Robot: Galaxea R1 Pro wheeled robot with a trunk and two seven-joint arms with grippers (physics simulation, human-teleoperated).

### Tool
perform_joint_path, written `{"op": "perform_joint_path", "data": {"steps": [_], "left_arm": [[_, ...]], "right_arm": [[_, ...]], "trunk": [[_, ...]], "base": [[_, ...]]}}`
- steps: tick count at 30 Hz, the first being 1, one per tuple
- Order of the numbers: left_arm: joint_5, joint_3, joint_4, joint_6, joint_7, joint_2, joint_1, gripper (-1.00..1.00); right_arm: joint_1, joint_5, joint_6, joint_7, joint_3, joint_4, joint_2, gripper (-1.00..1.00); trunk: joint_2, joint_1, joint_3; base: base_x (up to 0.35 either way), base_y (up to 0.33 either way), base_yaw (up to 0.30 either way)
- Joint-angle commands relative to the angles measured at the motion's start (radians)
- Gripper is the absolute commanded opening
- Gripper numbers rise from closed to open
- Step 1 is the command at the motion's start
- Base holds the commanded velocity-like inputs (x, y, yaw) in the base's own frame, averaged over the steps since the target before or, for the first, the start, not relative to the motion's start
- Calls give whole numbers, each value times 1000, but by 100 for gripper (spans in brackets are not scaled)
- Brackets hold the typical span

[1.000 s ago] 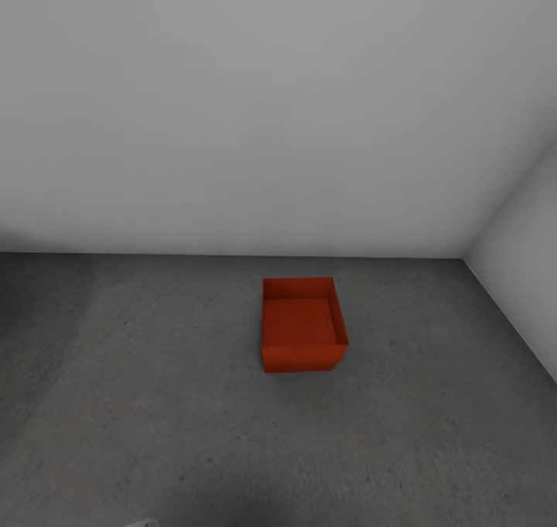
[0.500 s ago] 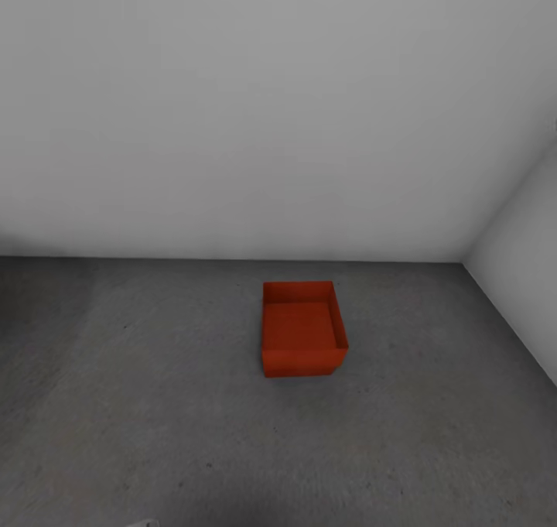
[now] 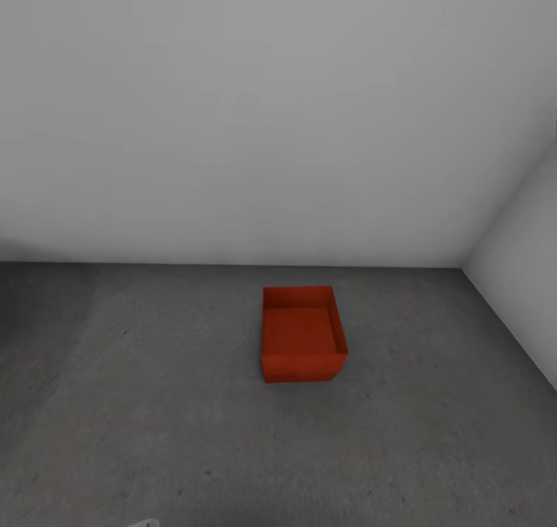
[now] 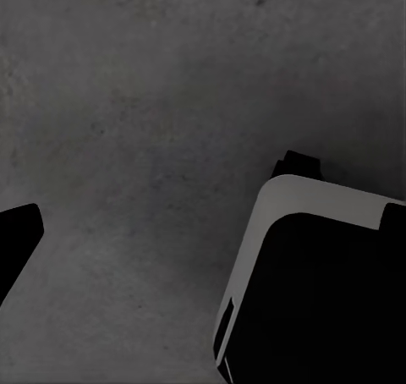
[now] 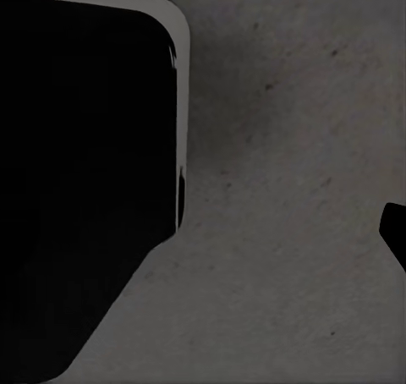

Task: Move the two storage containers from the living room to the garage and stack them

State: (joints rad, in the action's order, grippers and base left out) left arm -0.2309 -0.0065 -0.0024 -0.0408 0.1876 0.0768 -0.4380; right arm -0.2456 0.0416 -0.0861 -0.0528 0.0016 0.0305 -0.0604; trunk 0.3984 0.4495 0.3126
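1 storage container [image 3: 302,333] sits on the concrete floor [image 3: 139,403] of the garage, near the back wall.

the orange-red bin rests upright with its open top up, its inside bare, a little way out from the grey-white back wall [image 3: 255,109] and well apart from the side wall [image 3: 526,279] at the right. seen from the head, it lies just right of the middle of the floor. in the left wrist view a dark, white-edged part of the robot's body [image 4: 321,291] hangs over the mottled floor, with a black tip [image 4: 15,236] at the frame's edge. the right wrist view has a similar dark body part [image 5: 85,172] and a small black tip [image 5: 396,232] above the same floor. whether either hand is released or clenched, i cannot tell, as too little of the fingers appears.
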Motion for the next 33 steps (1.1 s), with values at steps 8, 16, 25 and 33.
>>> {"op": "perform_joint_path", "data": {"steps": [8, 16, 25, 33], "left_arm": [[-7, -1, 1, -4, 1, 0, -1, 100], [-7, -1, 1, -4, 1, 0, 0, 100], [-7, -1, 1, -4, 1, 0, -1, 100], [-7, -1, 1, -4, 1, 0, -1, 100]], "right_arm": [[-1, 4, -4, -3, 0, 3, 1, 100], [-1, 4, -4, -3, 0, 3, 0, 100], [-1, 4, -4, -3, 0, 3, -1, 100], [-1, 4, -4, -4, 0, 3, -1, 100]], "trunk": [[2, 1, -11], [2, 1, -24], [2, 1, -39], [2, 1, -52]], "base": [[0, 0, 0], [0, 0, 0], [0, 0, 0], [0, 0, 0]]}}
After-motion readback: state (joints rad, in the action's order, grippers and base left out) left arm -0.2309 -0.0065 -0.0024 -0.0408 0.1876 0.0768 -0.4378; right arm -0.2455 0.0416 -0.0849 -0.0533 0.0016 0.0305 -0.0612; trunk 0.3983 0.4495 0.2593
